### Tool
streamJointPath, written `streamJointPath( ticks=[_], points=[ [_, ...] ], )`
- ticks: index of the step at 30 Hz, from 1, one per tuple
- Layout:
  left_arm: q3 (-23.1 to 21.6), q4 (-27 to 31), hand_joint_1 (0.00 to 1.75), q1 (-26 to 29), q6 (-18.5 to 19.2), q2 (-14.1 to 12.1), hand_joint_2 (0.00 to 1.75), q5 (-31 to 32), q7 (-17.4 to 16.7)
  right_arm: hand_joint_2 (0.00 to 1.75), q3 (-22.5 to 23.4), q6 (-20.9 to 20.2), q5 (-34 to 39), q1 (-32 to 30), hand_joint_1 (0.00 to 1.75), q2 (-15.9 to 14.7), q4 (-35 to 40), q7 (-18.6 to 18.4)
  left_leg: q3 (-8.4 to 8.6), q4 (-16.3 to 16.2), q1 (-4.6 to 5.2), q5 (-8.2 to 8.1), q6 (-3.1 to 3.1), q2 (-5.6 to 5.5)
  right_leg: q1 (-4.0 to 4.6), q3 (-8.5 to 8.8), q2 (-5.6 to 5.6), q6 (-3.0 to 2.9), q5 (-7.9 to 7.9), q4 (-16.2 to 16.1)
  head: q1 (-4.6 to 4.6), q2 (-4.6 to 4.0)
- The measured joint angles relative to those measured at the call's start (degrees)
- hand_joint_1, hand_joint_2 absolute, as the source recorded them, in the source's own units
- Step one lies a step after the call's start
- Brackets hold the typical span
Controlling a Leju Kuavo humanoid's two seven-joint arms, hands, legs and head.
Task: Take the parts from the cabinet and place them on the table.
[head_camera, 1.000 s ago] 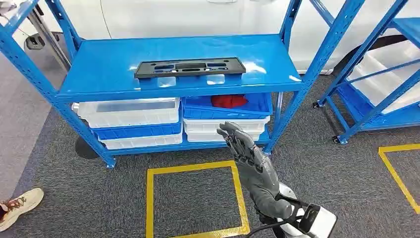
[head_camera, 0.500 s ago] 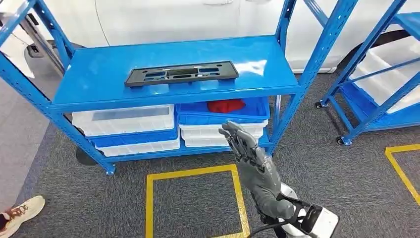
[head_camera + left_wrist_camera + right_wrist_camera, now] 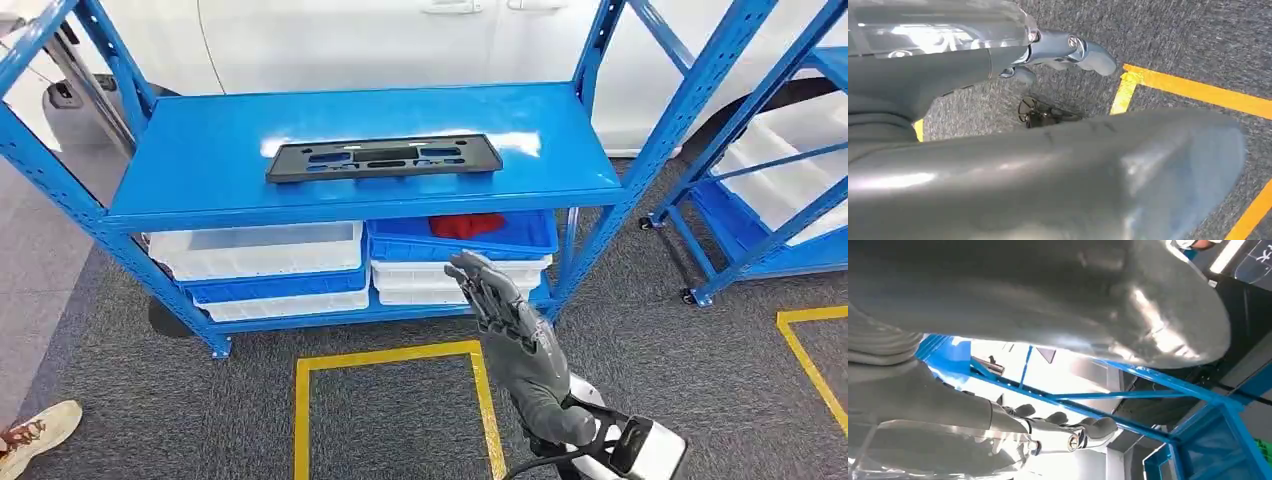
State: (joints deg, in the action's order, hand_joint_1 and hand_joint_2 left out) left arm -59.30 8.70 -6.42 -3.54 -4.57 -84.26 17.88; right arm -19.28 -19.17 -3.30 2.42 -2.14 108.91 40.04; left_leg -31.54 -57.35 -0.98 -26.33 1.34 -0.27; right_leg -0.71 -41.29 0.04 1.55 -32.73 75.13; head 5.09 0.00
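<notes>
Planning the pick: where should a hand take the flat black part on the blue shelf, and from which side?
Probably the black part by its near long edge, from the shelf's open front. It lies flat and thin, long side toward the robot, so fingers likely must pinch that edge. The right hand is raised below it.

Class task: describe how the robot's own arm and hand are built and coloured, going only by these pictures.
The right hand is grey, with dark segmented fingers and a ribbed grey cover at the wrist. Behind it sit a white arm section and a black cable. The left hand shows bluish-grey fingers with small metal fasteners.

black part point(image 3: 383, 158) flat on shelf point(image 3: 200, 150)
</notes>
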Motion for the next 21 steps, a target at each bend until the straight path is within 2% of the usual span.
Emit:
streamJointPath(
  ticks=[1, 3, 4, 5, 8, 9, 10, 11, 13, 14, 15, 16, 18, 19, 20, 21],
  points=[
    [-0.07, 0.0, 0.0, 0.02, 0.0, 0.0, 0.0, 0.0, 0.0, 0.0, 0.0, 0.02, -0.04, 0.0, 0.0, -0.04, 0.0, 0.0, 0.53, -0.02, 0.0, -0.37, -0.12, -0.11, -0.07, 0.86, -0.01, -0.05, 2.84, -3.03, 0.0, 0.0],
    [-0.24, 0.0, 0.0, -0.03, -0.02, 0.09, 0.0, 0.0, -0.07, 0.0, 0.0, 0.18, -0.31, 0.07, 0.0, -0.09, -0.02, 0.0, 1.72, -0.05, -0.01, -1.2, -0.49, -0.23, -0.07, 4.53, -0.02, -0.52, 9.08, -12.63, 0.0, 0.0],
    [-0.26, 0.0, 0.0, -0.07, -0.09, 0.09, 0.0, 0.0, -0.07, 0.0, 0.0, 0.26, -0.37, 0.18, 0.0, -0.09, -0.07, 0.0, 1.88, -0.03, 0.09, -1.6, -0.81, -0.23, 0.08, 5.75, -0.01, -0.8, 9.44, -15.53, 0.0, 0.0],
    [-0.37, 0.0, 0.0, -0.22, -0.2, 0.13, 0.0, 0.0, -0.18, 0.0, 0.0, 0.53, -0.61, 0.34, 0.0, -0.09, -0.28, -0.07, 1.76, -0.39, 0.42, -2.04, -1.33, -0.27, 0.38, 6.28, -0.05, -0.92, 8.74, -16.89, 0.0, 0.0],
    [-0.55, 0.0, 0.0, -0.33, -0.57, 0.13, 0.0, 0.0, -0.31, 0.0, 0.09, 0.5, -0.76, 0.39, 0.0, -0.09, -0.85, -0.09, 2.17, 0.21, 0.33, -2.38, -2.2, -0.01, 0.48, 6.15, 0.15, -1.79, 8.29, -16.56, 0.0, 0.0],
    [-0.59, 0.0, 0.0, -0.48, -0.59, 0.11, 0.0, 0.0, -0.33, 0.0, 0.11, 0.46, -0.74, 0.39, 0.0, -0.09, -1.01, -0.09, 2.46, -0.02, 0.21, -2.86, -2.53, 0.04, 0.01, 6.7, 0.11, -2.19, 8.41, -17.18, 0.02, 0.0],
    [-0.63, 0.0, 0.0, -0.55, -0.61, 0.11, 0.0, 0.0, -0.33, 0.0, 0.13, 0.41, -0.7, 0.5, 0.0, -0.09, -1.16, -0.07, 1.99, -1.63, 0.13, -3.54, -2.76, 0.07, 0.08, 7.15, 0.0, -2.46, 8.21, -17.42, 0.0, 0.0],
    [-0.66, 0.0, 0.0, -0.62, -0.61, 0.11, 0.0, 0.0, -0.33, 0.0, 0.13, 0.33, -0.63, 0.68, 0.0, -0.09, -1.36, -0.09, 0.24, -5.01, 0.13, -5.19, -2.92, 0.07, 0.07, 7.32, -0.17, -2.83, 7.98, -17.41, 0.0, 0.0],
    [-0.68, 0.0, 0.0, -0.55, -0.55, 0.13, 0.0, 0.0, -0.39, 0.0, 0.15, 0.06, -0.44, 0.69, 0.0, -0.11, -1.71, -0.09, -5.21, -14.47, 0.03, -8.65, -3.23, 0.08, 0.26, 7.62, -0.24, -3.15, 7.61, -17.4, 0.0, 0.0],
    [-0.7, 0.0, 0.0, -0.42, -0.57, 0.13, 0.0, 0.0, -0.5, 0.0, 0.17, -0.29, -0.17, 0.69, 0.0, -0.11, -2.23, -0.09, -7.39, -17.63, 0.02, -9.05, -3.35, 0.08, 0.34, 7.77, -0.19, -3.23, 7.38, -17.36, 0.0, 0.0],
    [-0.7, 0.0, 0.0, -0.36, -0.59, 0.11, 0.0, 0.0, -0.5, 0.0, 0.17, -0.46, 0.07, 0.69, 0.0, -0.13, -2.56, -0.09, -8.21, -17.92, 0.02, -7.93, -3.39, 0.08, 0.37, 8.08, -0.09, -3.21, 7.14, -17.33, 0.02, 0.0],
    [-0.7, 0.0, 0.0, -0.37, -0.61, 0.11, 0.0, 0.0, -0.5, 0.0, 0.17, -0.52, 0.26, 0.69, 0.0, -0.15, -2.82, -0.09, -7.78, -15.86, 0.03, -5.85, -3.29, 0.08, 0.38, 8.44, 0.0, -3.15, 6.89, -17.3, 0.0, 0.0],
    [-0.7, 0.0, 0.0, -0.39, -0.61, 0.09, 0.0, 0.0, -0.5, 0.0, 0.17, -0.66, 0.68, 0.7, 0.0, -0.17, -3.21, -0.09, -4.26, -6.4, 0.04, 0.47, -2.84, 0.08, 0.39, 9.51, 0.04, -2.88, 6.14, -17.16, 0.0, 0.0],
    [-0.7, 0.0, 0.0, -0.35, -0.61, -0.02, 0.0, 0.0, -0.5, 0.0, 0.17, -0.74, 0.74, 0.71, 0.0, -0.17, -3.35, -0.09, -2.97, -2.41, 0.07, 2.23, -2.46, 0.12, 0.39, 9.61, 0.02, -2.66, 5.79, -17.14, 0.0, 0.0],
    [-0.7, 0.0, 0.0, -0.42, -0.61, -0.07, 0.0, 0.0, -0.5, 0.0, 0.2, -0.9, 0.9, 0.75, 0.0, -0.17, -3.65, -0.09, -2.14, -1.0, 0.48, 1.27, -2.18, 0.07, 0.85, 9.61, 0.09, -2.21, 5.49, -16.74, 0.0, 0.0],
    [-0.7, 0.0, 0.0, -0.4, -0.61, -0.07, 0.0, 0.0, -0.5, 0.0, 0.2, -1.25, 1.14, 0.69, 0.0, -0.2, -3.94, -0.11, -2.33, -1.36, 0.48, 1.21, -1.81, 0.01, 0.73, 9.53, 0.08, -1.97, 5.57, -16.96, 0.0, 0.0]
  ],
)
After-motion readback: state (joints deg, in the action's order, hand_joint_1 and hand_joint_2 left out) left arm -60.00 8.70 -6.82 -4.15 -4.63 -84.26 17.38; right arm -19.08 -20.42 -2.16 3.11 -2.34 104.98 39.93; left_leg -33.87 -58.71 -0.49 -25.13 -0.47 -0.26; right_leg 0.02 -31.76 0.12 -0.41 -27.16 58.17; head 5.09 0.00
